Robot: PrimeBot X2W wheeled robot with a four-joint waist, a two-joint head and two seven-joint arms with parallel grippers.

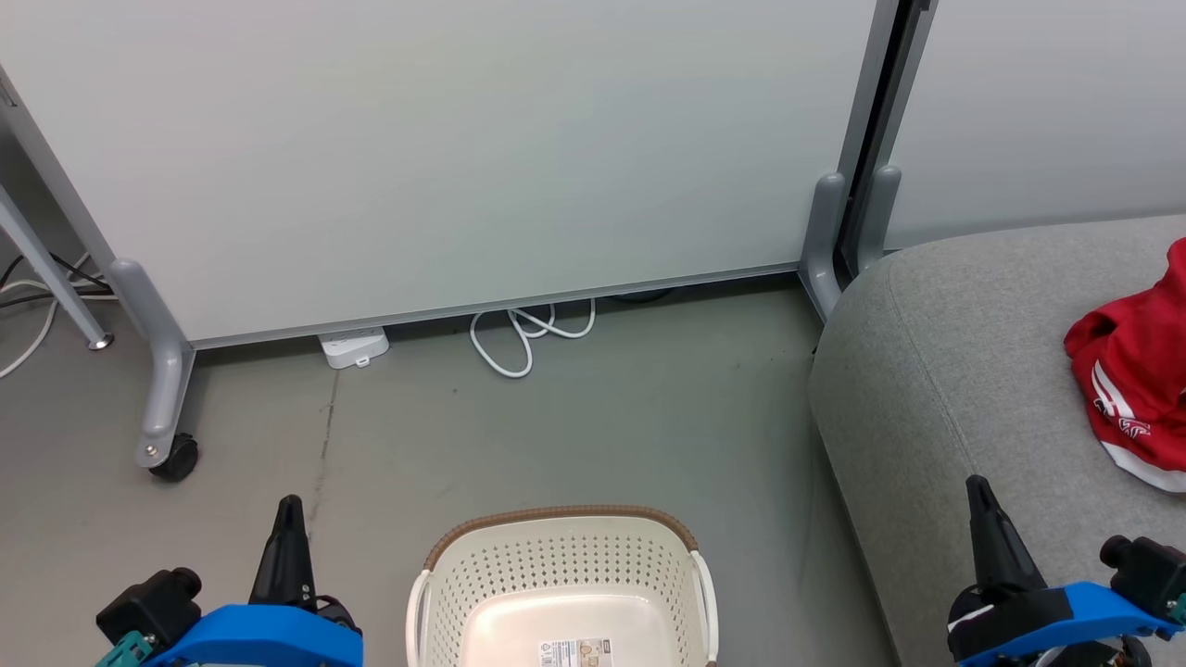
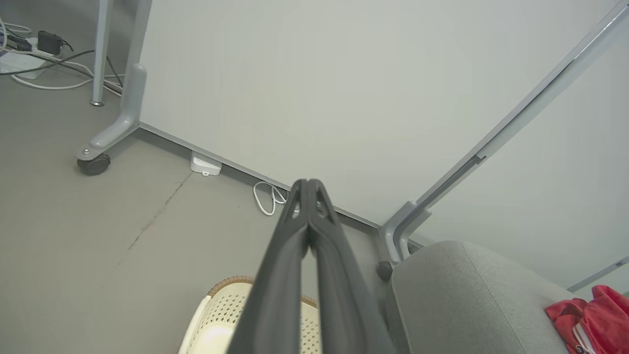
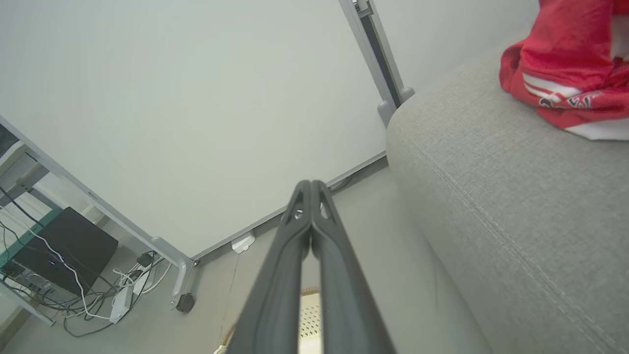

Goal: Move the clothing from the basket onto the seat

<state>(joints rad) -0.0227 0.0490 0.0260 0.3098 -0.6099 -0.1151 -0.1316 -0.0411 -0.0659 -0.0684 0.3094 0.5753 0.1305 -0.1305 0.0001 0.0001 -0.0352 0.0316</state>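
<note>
I take the basket (image 1: 561,515) as my landmark, low in the middle of the head view. Beyond it stands a wide white panel (image 1: 463,157) on grey feet, and grey floor (image 1: 574,417) lies between the two. To the basket's right, apart from it, is the big light-grey seat (image 1: 973,389) with a stitched seam near its rounded edge.

The basket is cream, perforated and brown-rimmed. Its floor shows bare plastic and a label sticker (image 1: 576,651).

The clothing (image 1: 1135,371) lies bunched on the seat, well to the right of the basket. It is red with white stripes and trim, and partly cut off by the picture's edge.

My left tool (image 1: 289,519) sits just left of the basket above the floor. My right tool (image 1: 977,496) sits to the basket's right, over the seat's near part. On each, the two dark fingers are pressed together with nothing between them, as both wrist views confirm.

Beyond the basket, a looped white cable (image 1: 519,338) lies at the panel's foot. A white power strip (image 1: 353,347) is to its left, and a black caster (image 1: 174,457) is farther left.
</note>
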